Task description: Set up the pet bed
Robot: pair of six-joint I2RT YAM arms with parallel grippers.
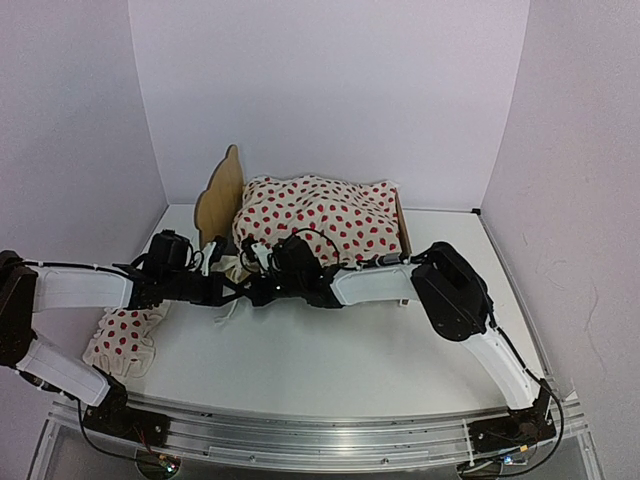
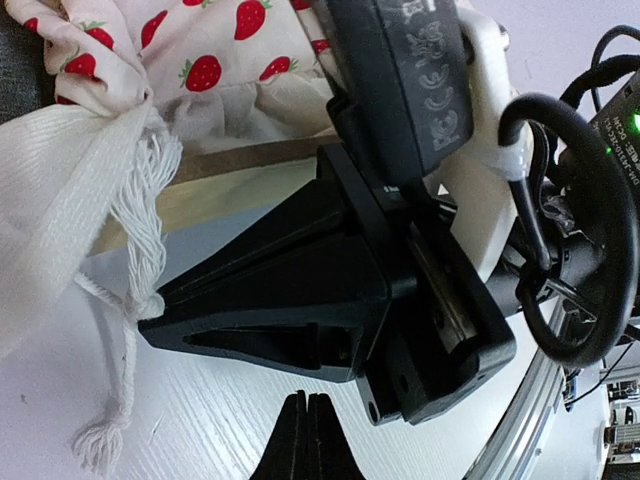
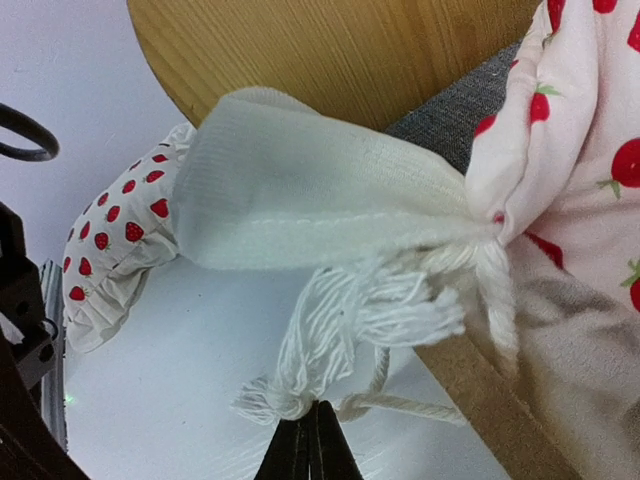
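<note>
Two grippers, the left gripper and the right gripper, are both clenched, the right one on a white cord, and crowd the near rail of the pet bed, which stands at the back of the table. Its thin plywood looks light, stiff and apt to slide; the headboard edge or side rail seems the best hold. A heaped strawberry cloth and a fringed white blanket smother it, and a pillow lies front-left.

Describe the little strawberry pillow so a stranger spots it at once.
Start at the light plywood pet bed at the back of the white table. Come toward the near left corner: the small cream ruffled pillow with red strawberries lies there. Unlike the large matching cloth heaped on the bed, it sits alone on the tabletop.
</note>
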